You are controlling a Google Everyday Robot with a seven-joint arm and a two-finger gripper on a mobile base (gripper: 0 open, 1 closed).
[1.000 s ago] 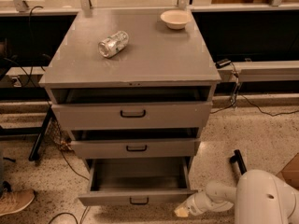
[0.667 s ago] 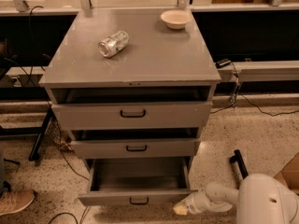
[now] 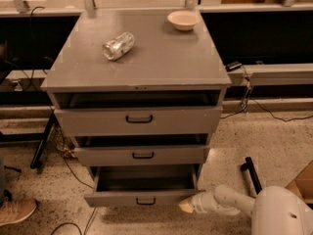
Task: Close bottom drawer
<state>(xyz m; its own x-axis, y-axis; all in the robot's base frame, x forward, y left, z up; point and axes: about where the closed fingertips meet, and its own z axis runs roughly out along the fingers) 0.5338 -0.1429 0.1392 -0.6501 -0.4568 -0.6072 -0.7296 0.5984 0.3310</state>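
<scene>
The bottom drawer (image 3: 142, 199) is seen at the foot of the grey cabinet (image 3: 217, 126), just above the speckled floor (image 3: 274, 141). It is drawn well out, farther than the two drawers above it, so that its shallow grey interior is exposed. A small black pull handle (image 3: 145, 201) is set in the middle of its low front panel.

The gripper (image 3: 188, 205) is held low at the right end of that front panel, right by the drawer's front right corner; whether contact is made cannot be determined. How far the jaws are parted cannot be made out, and nothing is seen to be held in them. The white arm (image 3: 229, 201) is stretched leftward from the rounded white robot body (image 3: 283, 213) at the lower right.

Directly above, the middle drawer (image 3: 142, 155) is pulled out a little, and the taller top drawer (image 3: 139, 120) is likewise slightly out, a dark gap being shown above each.

On the counter (image 3: 161, 62) formed by the cabinet's top, a silver can (image 3: 118, 46) is laid on its side toward the left, and a pale bowl (image 3: 183, 19) is placed upright near the back right, well apart from it.

A tan shoe (image 3: 17, 211) is seen at the lower left edge, and a black bar (image 3: 252, 173) on the floor to the right.
</scene>
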